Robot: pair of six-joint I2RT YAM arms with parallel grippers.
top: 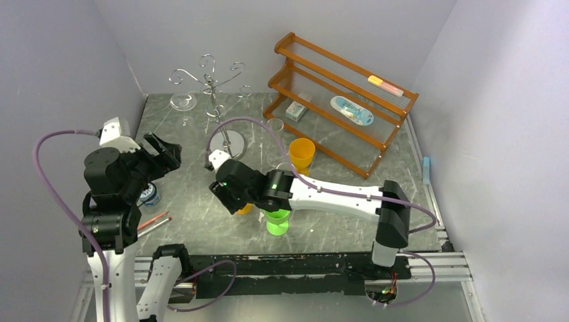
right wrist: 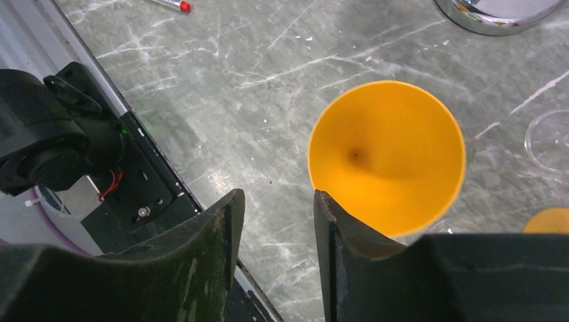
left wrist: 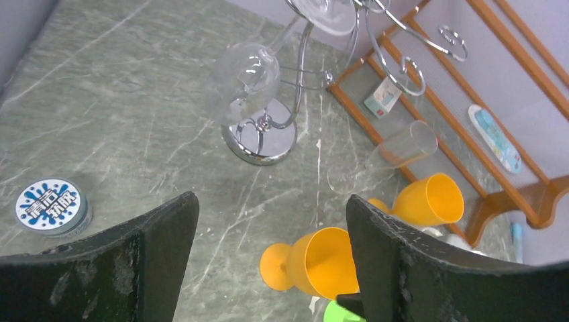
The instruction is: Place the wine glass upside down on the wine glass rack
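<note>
Orange wine glass [right wrist: 386, 157] stands upright on the table [right wrist: 268, 87] directly under the right hand [right wrist: 276, 208], mouth facing it, rim just outside one finger [right wrist: 339, 255]. The hand is half-open with nothing between the fingers, so a pinch from here likely grabs air and shoves the round bowl over. Wine glass rack [top: 213, 87] stands well beyond that hand with a clear glass [left wrist: 245, 74] already hung, so a skewed grip risks clipping it; left hand [left wrist: 272, 215] wide, empty, off to the side.
</note>
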